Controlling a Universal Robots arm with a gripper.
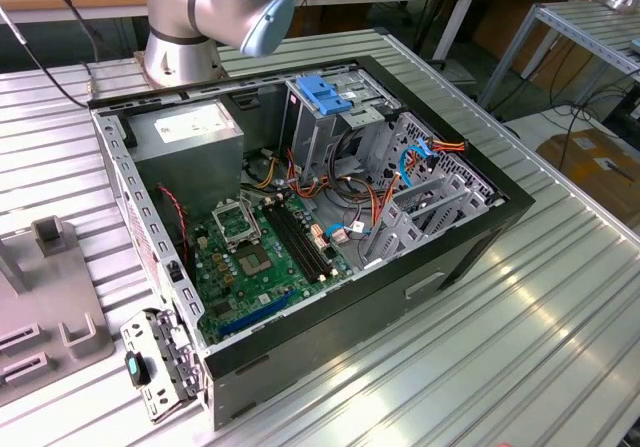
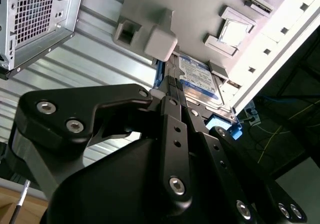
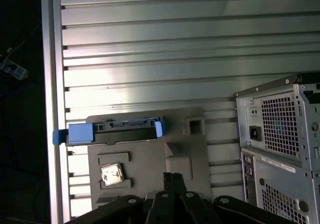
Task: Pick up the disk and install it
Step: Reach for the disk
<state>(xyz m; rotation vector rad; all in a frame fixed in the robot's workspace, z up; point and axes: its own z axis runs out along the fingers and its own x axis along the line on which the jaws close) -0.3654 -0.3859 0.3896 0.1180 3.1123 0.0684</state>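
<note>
The disk (image 3: 116, 129) stands on edge in a slot of a grey fixture (image 3: 150, 156), with blue rails at both its ends. In the second wrist view the disk (image 2: 200, 76) shows its white-and-blue label. My gripper (image 3: 172, 176) hangs over the fixture, a little way off the disk, with its black fingers pressed together and nothing between them. In the second wrist view the gripper (image 2: 167, 86) points toward the disk's blue rail. The open computer case (image 1: 470, 257) lies on the table, with a grey drive cage topped by a blue latch (image 1: 322, 95).
The case's rear panel (image 3: 280, 144) stands close beside the fixture. A grey power supply box (image 1: 190, 137), the green motherboard (image 1: 260, 257) and loose cables fill the case. The ribbed metal table (image 1: 520, 347) extends around it. The arm's base (image 1: 185, 27) sits behind the case.
</note>
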